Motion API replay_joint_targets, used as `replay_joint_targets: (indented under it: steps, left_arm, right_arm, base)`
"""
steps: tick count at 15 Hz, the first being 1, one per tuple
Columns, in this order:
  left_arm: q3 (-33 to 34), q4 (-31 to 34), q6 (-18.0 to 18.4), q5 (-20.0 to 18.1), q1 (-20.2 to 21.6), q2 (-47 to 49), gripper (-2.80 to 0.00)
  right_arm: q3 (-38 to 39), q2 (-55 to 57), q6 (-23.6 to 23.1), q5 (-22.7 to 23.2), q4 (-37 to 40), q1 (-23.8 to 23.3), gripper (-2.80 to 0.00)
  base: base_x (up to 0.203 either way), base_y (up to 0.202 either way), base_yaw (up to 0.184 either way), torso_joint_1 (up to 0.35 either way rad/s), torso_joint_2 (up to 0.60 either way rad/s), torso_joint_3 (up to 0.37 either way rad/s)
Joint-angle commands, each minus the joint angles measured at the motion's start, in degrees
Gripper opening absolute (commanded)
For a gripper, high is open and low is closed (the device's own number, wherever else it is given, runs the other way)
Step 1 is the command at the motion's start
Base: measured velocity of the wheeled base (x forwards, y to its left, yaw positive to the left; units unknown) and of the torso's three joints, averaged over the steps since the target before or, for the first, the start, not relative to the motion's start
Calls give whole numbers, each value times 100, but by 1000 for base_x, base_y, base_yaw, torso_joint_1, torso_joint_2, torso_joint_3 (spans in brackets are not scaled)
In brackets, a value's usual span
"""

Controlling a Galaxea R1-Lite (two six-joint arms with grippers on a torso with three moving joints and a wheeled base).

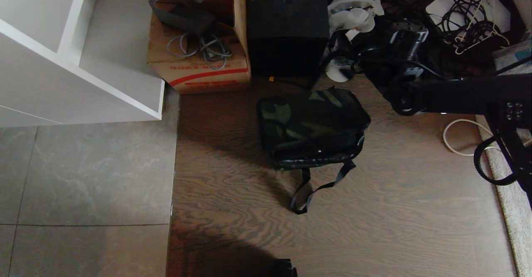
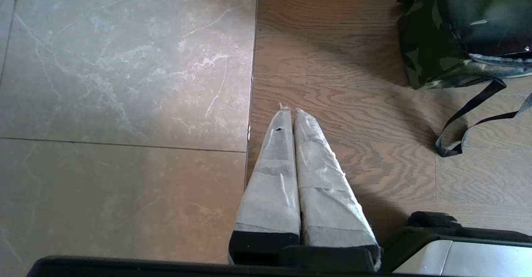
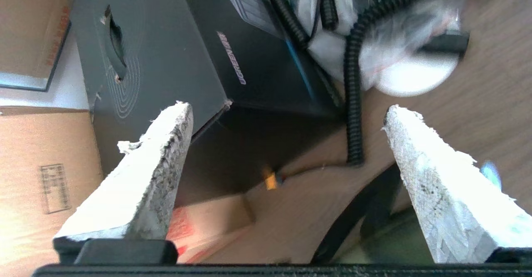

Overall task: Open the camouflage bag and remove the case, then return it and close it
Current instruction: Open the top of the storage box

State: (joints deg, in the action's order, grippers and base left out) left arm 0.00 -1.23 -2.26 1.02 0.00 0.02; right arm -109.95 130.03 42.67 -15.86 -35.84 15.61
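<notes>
right hand: fingers apart, empty, at 2 o'clock of camouflage bag | left hand: fingers together | risk: snagging cables behind bag

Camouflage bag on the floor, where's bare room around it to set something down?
Bare wood floor lies in front of and beside the camouflage bag, past its strap; grey tiles are free too. Behind it, box, black box and cables crowd.

The camouflage bag sits on the wooden floor, its green-and-black lid down over the black sides. One black strap trails loose in front. The case is visible
</notes>
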Motion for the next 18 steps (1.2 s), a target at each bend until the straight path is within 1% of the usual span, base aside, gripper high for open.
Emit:
replay_joint_targets:
  steps: [1,3,4,7,9,10,11,13,14,16,18]
  left_arm:
    - [53,0,-3,4,0,-2,-280]
    - [53,0,-3,4,0,-5,-280]
    - [53,-8,-3,4,0,-3,-280]
    - [53,-2,-3,4,0,-9,-280]
    - [58,0,-3,4,0,-2,-280]
    - [53,0,-3,4,0,-2,-280]
    - [53,-3,-3,4,0,-11,-280]
    - [53,-8,-3,4,0,-2,-280]
    - [53,-3,-3,4,0,-9,-280]
    - [53,0,-3,4,0,-2,-280]
    - [53,-3,-3,4,0,-2,-280]
  right_arm:
    - [196,144,-146,-54,-133,39,0]
    - [754,-22,-337,-13,-127,-10,0]
    - [1122,-143,-396,83,-107,-88,0]
    - [2312,-561,-440,722,-104,-302,0]
    - [2930,-709,-398,951,-43,-366,0]
    - [3094,-785,-421,1051,-18,-385,0]
    - [3100,-839,-426,1163,60,-437,0]
    - [3329,-1036,-425,1457,540,-511,0]
    - [3436,-1132,-407,1516,797,-514,0]
    - [3667,-1213,-354,1545,994,-501,0]
    - [3755,-1183,-92,1551,1008,-393,0]
  base:
    - [0,0,0,0,0,0]
    - [0,0,0,0,0,0]
    - [0,0,0,0,0,0]
    - [0,0,0,0,0,0]
    - [0,0,0,0,0,0]
    - [0,0,0,0,0,0]
    - [0,0,0,0,0,0]
    - [0,0,0,0,0,0]
    - [0,0,0,0,0,0]
    - [0,0,0,0,0,0]
    - [0,0,0,0,0,0]
